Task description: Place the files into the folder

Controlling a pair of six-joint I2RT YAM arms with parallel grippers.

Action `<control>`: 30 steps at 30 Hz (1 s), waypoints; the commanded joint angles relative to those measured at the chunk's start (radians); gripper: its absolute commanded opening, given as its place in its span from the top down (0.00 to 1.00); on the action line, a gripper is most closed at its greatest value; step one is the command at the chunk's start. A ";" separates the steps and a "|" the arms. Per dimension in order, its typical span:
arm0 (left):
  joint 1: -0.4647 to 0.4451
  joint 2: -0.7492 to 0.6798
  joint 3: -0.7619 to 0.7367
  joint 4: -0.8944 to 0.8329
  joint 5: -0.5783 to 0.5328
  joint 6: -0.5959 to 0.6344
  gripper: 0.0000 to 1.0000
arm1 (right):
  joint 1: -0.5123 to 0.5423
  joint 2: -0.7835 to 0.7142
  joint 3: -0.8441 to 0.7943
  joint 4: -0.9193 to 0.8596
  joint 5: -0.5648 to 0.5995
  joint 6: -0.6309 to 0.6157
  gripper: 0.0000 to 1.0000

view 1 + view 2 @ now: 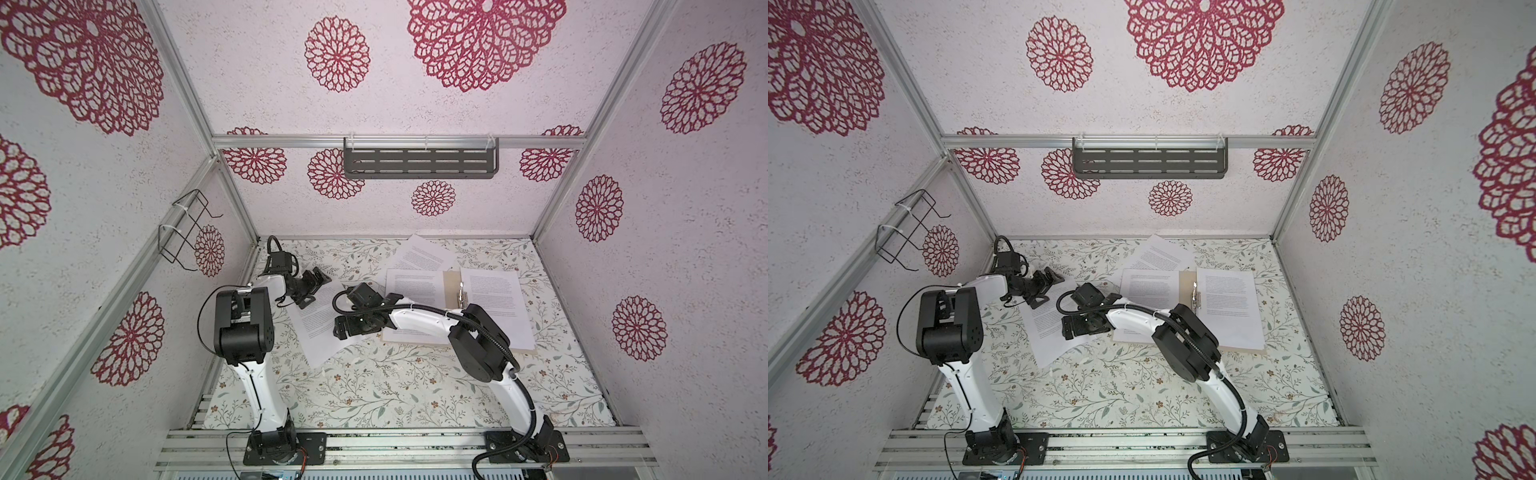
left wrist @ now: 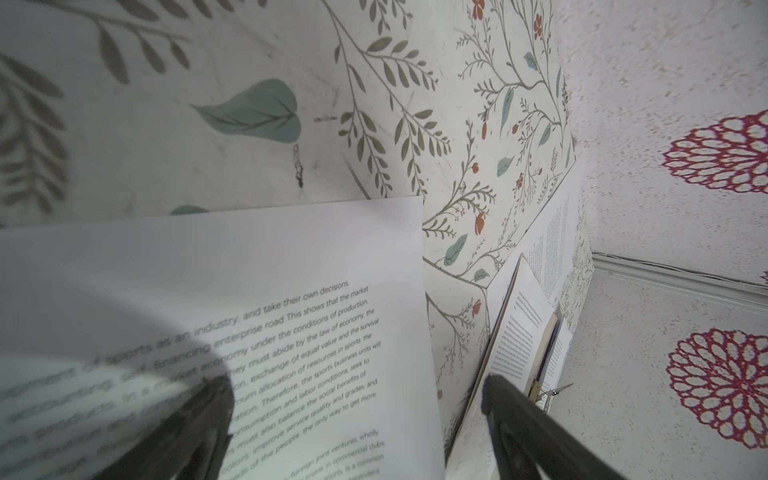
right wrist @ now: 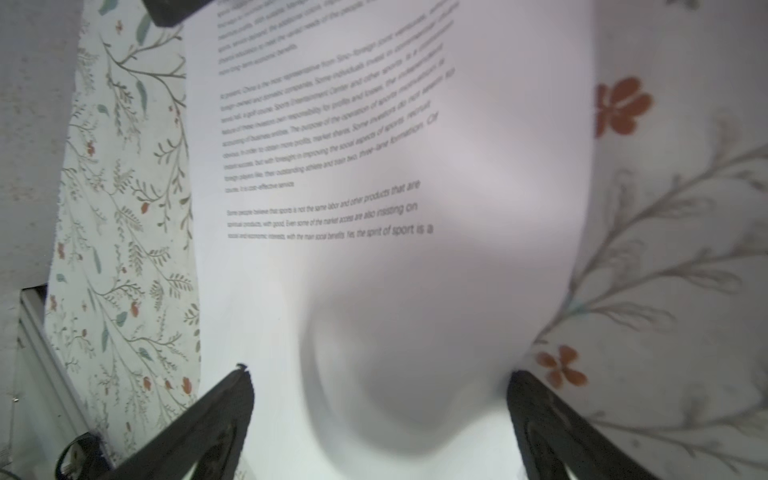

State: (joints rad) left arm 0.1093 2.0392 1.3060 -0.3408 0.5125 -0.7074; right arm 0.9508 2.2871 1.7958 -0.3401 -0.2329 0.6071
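One loose sheet (image 1: pixel 318 332) lies on the desk (image 1: pixel 395 386) to the left of the open folder (image 1: pixel 452 286), close to its left edge. It is turned at a slant, its long axis running from the far side, by the left gripper (image 1: pixel 315 291), down toward the near side of the desk. Everything hangs on that: the folder is off to the right of the sheet, so the paper has to travel rightward, across the folder's left leaf.

The right gripper (image 1: pixel 337 328) is the nearer one. It hangs over the sheet's right-hand side, pointing left, its arm stretched across the folder's near left corner. In the right wrist view its fingers (image 3: pixel 232 415) stand wide apart with the paper humped up between them — not pinched, as far as I can judge. The left gripper hovers at the sheet's far corner, also spread wide and holding nothing.

Two sheets already lie on the folder, one per leaf, and another rests behind it, partly under the left one.

I'd guess the right gripper needs to close on that hump — flat paper gives it nothing else to catch.
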 commanded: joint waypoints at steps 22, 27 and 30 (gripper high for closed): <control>-0.020 0.064 -0.050 -0.142 -0.050 0.012 0.03 | -0.173 0.245 0.226 0.111 -0.404 -0.175 0.17; -0.020 0.058 -0.057 -0.133 -0.044 0.007 0.03 | -0.167 0.256 0.226 0.110 -0.388 -0.156 0.26; -0.020 0.056 -0.061 -0.124 -0.033 0.000 0.03 | -0.164 0.262 0.226 0.104 -0.361 -0.145 0.33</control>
State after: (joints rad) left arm 0.1070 2.0384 1.3060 -0.3416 0.5117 -0.7006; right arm 0.7769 2.5175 2.0346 -0.1883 -0.6224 0.4408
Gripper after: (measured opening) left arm 0.974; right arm 0.686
